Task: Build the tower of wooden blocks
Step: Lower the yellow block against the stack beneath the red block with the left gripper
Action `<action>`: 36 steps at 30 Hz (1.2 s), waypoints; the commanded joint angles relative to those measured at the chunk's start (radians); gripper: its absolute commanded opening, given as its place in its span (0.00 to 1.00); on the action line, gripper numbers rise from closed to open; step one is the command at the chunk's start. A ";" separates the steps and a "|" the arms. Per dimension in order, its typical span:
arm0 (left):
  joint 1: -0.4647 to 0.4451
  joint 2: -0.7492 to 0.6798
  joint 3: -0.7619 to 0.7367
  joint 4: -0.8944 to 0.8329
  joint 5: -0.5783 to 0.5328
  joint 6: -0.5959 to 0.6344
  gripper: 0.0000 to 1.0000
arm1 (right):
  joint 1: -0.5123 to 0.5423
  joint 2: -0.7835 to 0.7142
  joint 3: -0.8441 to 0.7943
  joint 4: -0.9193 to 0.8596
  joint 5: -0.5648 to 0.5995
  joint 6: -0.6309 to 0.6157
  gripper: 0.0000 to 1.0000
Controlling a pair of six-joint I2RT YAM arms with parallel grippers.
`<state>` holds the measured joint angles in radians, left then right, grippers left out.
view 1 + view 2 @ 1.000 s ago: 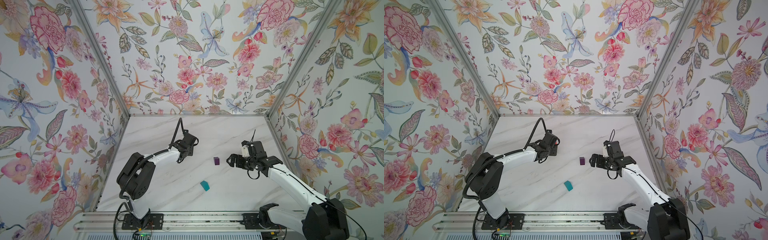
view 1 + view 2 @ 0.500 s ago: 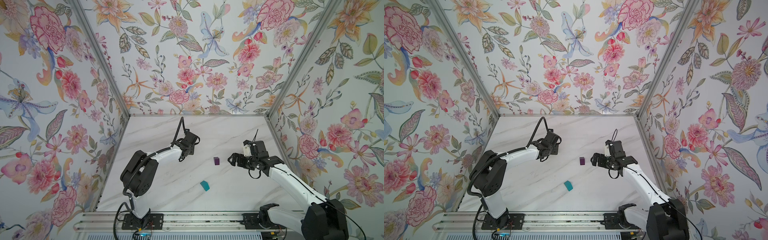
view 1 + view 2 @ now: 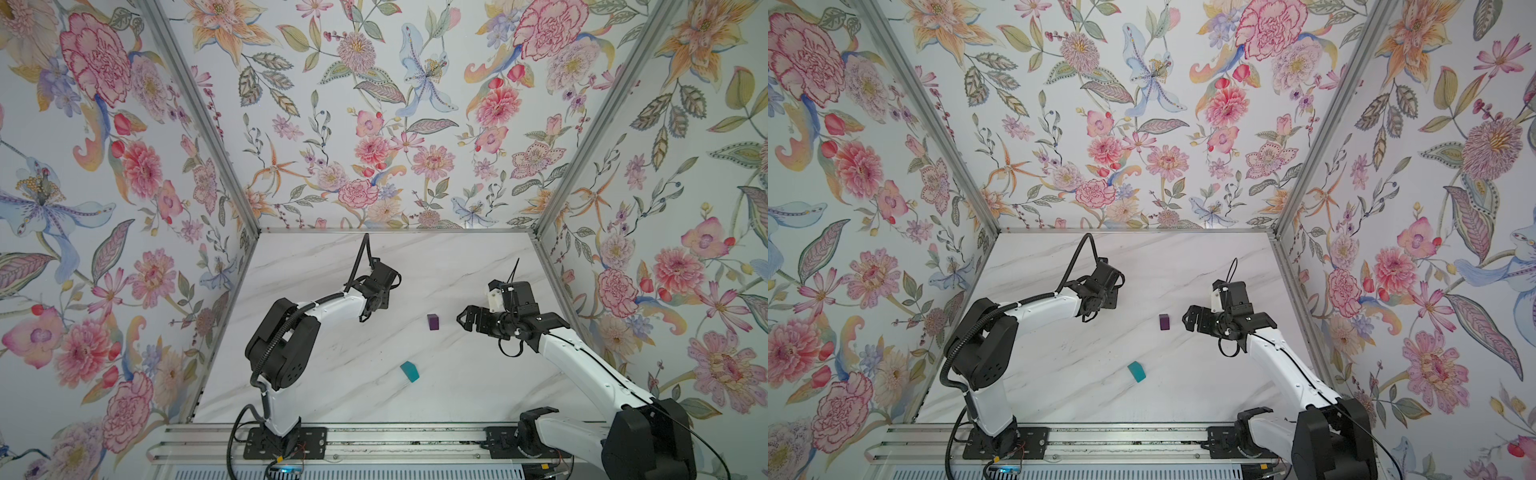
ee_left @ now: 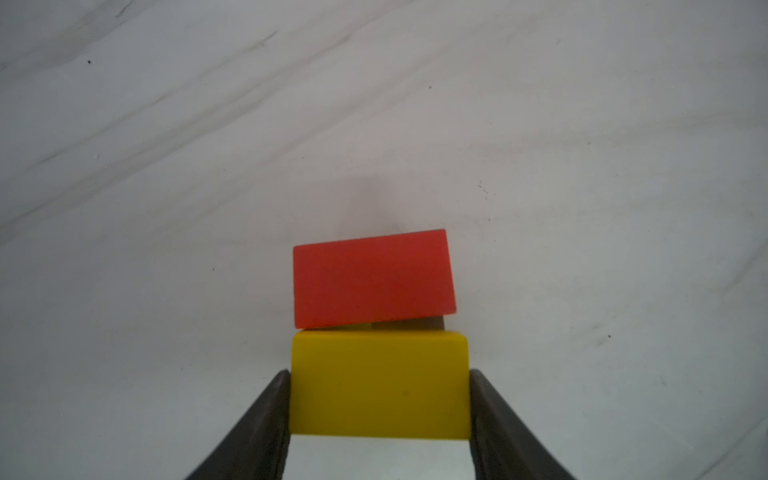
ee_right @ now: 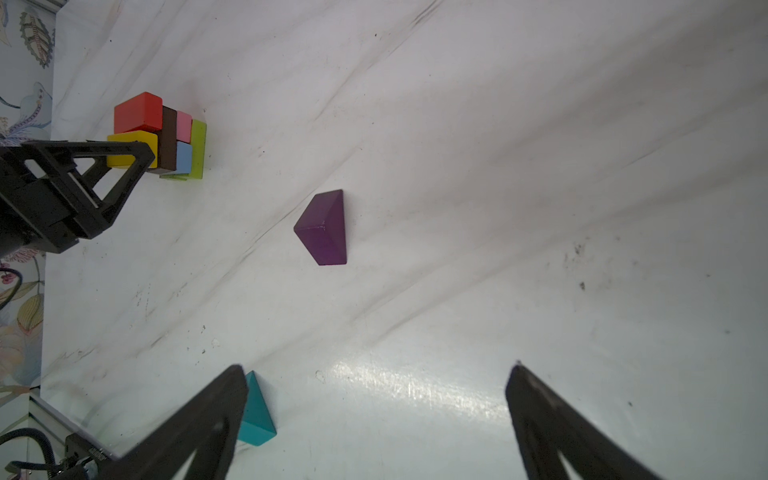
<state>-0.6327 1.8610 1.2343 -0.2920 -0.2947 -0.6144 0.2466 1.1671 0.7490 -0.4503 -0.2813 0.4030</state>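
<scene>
Now my left jaws clasp the yellow block [image 4: 379, 386] atop the tower [image 5: 168, 137] beside the red block [image 4: 372, 278]; right jaws gape wide.

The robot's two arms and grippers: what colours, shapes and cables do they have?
Both the left arm and right arm have white links and bulky black joints. A ribbed black cable runs along the left one. The left gripper and right gripper have dark, tapering fingers.
</scene>
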 commanded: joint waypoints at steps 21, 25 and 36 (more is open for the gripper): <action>0.013 0.020 0.045 -0.031 -0.035 -0.008 0.79 | -0.018 -0.005 -0.023 0.005 -0.015 -0.020 0.99; 0.011 -0.044 0.039 -0.020 -0.037 -0.007 0.79 | -0.018 0.001 -0.020 0.004 -0.016 -0.019 0.99; 0.013 -0.358 -0.024 -0.053 -0.118 0.040 0.81 | -0.011 0.010 0.022 -0.018 -0.020 -0.009 0.99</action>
<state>-0.6327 1.5749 1.2434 -0.3058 -0.3580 -0.6014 0.2340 1.1671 0.7448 -0.4522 -0.2932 0.3996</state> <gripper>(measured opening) 0.806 0.992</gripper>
